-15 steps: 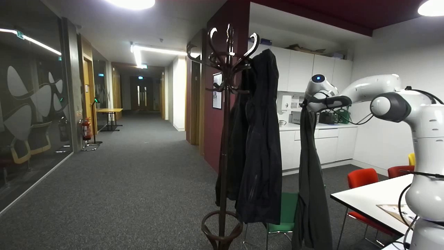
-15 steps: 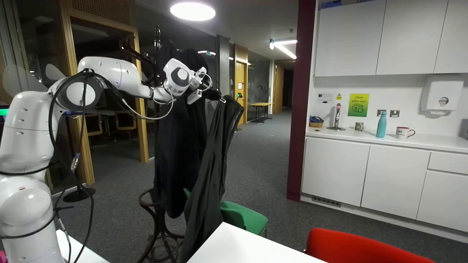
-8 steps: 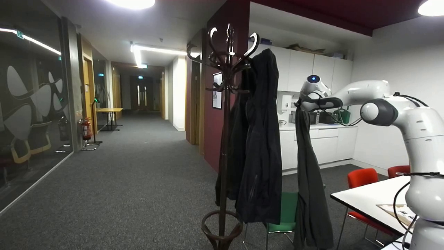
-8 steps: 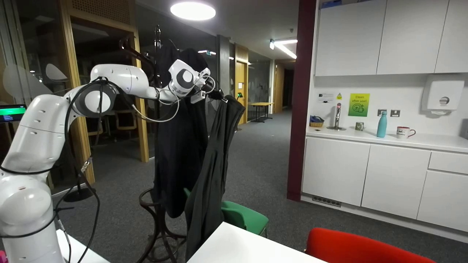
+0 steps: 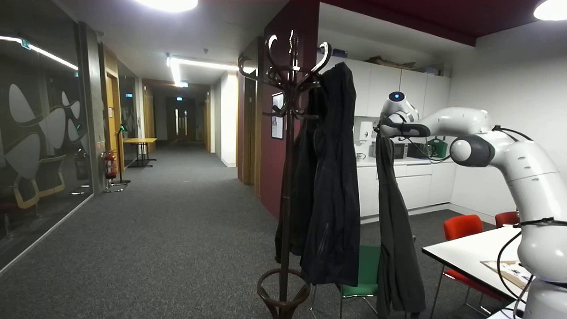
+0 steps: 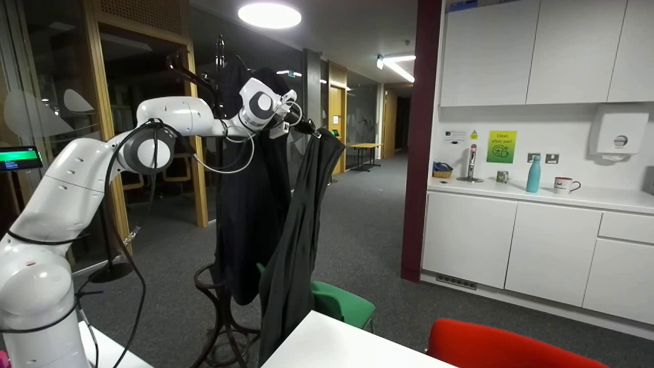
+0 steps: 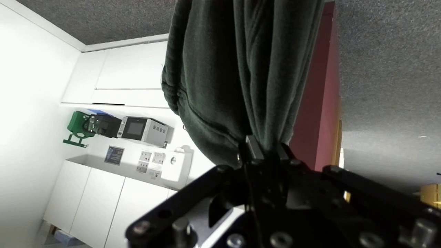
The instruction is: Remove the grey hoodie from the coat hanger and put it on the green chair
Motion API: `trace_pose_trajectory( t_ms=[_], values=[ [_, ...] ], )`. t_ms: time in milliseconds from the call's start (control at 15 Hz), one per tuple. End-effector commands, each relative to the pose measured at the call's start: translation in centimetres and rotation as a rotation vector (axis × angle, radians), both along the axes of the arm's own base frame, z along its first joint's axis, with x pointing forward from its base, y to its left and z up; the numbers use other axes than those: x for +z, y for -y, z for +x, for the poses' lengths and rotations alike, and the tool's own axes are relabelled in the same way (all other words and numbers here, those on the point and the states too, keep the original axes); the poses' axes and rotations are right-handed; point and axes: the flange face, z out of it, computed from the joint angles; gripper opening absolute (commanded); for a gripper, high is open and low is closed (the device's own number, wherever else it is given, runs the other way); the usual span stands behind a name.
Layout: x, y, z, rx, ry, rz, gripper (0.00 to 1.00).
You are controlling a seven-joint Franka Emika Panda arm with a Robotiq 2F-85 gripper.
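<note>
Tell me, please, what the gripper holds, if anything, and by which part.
The grey hoodie, pinched at its upper end as it hangs; exact garment part unclear.

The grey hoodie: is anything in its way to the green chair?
Nothing visible stands between the two. The grey hoodie hangs from the tool, covering part of the green chair in both exterior views. The white table hides the hoodie's lower end in an exterior view; it might snag there.

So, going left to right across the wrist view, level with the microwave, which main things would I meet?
Green object, black appliance, microwave, hoodie, red wall.
</note>
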Motion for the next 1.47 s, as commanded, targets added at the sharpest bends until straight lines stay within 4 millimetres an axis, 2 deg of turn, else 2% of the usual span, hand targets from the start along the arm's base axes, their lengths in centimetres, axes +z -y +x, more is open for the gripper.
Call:
trace_pose_trajectory(
  t_ms=[0, 200, 533, 600, 667, 733, 1200, 1267, 1400],
  values=[
    [2.0, -0.2, 0.6, 0.010, 0.034, -0.014, 0.02],
    [0.8, 0.0, 1.3, -0.009, 0.014, -0.010, 0.02],
    [-2.2, 0.2, 2.6, -0.020, -0.050, -0.009, 0.02],
    [-2.9, 0.3, 2.8, -0.016, -0.065, -0.004, 0.34],
    [-3.3, 0.2, 3.0, -0.014, -0.073, -0.002, 0.35],
    [-3.7, 0.3, 3.1, -0.014, -0.081, 0.001, 0.41],
    [-3.4, 0.4, 3.1, -0.001, -0.079, 0.001, 0.94],
    [-3.3, 0.4, 3.0, 0.001, -0.078, -0.001, 0.98],
    [-2.9, 0.3, 2.9, 0.012, -0.074, -0.011, 1.00]
  ],
)
